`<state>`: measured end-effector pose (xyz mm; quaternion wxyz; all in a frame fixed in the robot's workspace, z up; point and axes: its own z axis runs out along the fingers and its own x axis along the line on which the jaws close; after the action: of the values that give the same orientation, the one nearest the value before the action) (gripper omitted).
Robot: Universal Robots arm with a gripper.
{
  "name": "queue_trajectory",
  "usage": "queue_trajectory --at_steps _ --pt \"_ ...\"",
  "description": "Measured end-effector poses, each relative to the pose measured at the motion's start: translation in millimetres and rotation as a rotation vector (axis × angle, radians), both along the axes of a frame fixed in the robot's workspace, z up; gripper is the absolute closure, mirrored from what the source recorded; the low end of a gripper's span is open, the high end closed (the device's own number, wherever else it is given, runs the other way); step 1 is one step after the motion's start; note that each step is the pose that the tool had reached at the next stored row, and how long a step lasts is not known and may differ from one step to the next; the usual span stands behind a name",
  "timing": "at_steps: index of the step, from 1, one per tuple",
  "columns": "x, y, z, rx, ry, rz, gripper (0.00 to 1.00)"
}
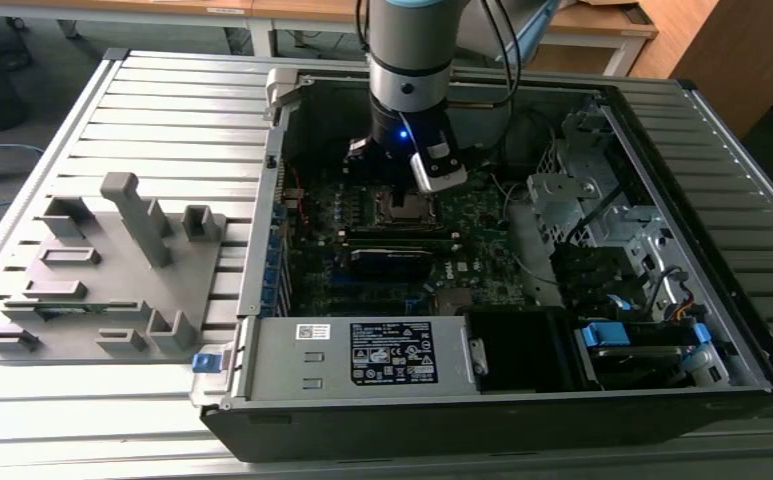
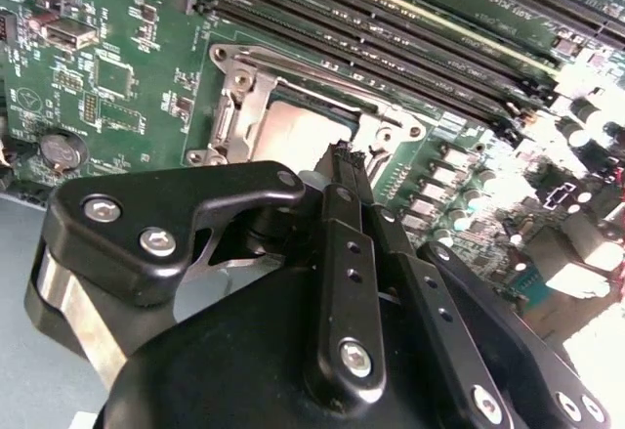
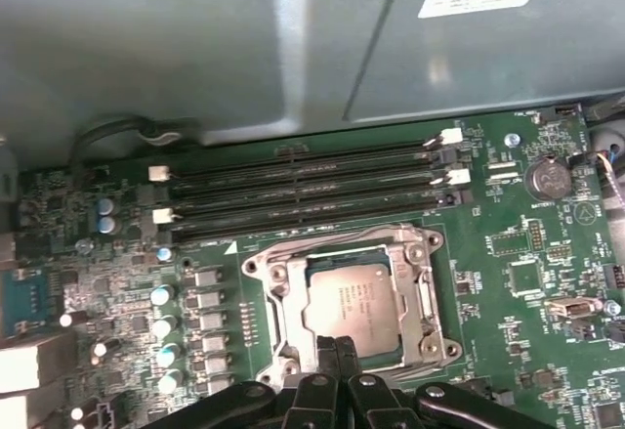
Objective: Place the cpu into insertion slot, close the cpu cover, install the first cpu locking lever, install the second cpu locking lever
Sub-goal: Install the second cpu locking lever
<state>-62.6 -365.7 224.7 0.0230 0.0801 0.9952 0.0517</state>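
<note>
The one cpu point(image 3: 350, 299) is sitting flat in the insertion slot point(image 3: 262, 282), framed by the silvery cpu cover point(image 3: 422, 297); the gripper point(image 3: 338, 349) hangs right over its near edge, jaws pinched together with nothing between them; four long memory slots point(image 3: 303, 194) run on each side of the socket; one open computer case point(image 1: 653, 160) on the tabletop point(image 1: 159, 110)

Room above insertion slot point(image 3: 354, 297) open — memory sticks point(image 3: 303, 187) flank one side.
</note>
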Motion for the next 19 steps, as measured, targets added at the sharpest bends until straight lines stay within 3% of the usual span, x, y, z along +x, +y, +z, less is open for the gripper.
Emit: queue_trajectory --at_steps 2,8,11,15,19 --pt "1.8 2.3 -0.3 -0.0080 0.0000 -0.001 0.89" --pt "10.6 8.9 -1.8 -0.0191 0.0000 -0.006 0.89" --pt "11.9 13.4 -2.7 -0.0327 0.0000 -0.008 0.89" --pt "12.0 19.7 -3.4 -0.0379 0.0000 -0.010 0.89" --pt "13.0 19.8 -4.1 -0.0427 0.0001 -0.024 0.89"
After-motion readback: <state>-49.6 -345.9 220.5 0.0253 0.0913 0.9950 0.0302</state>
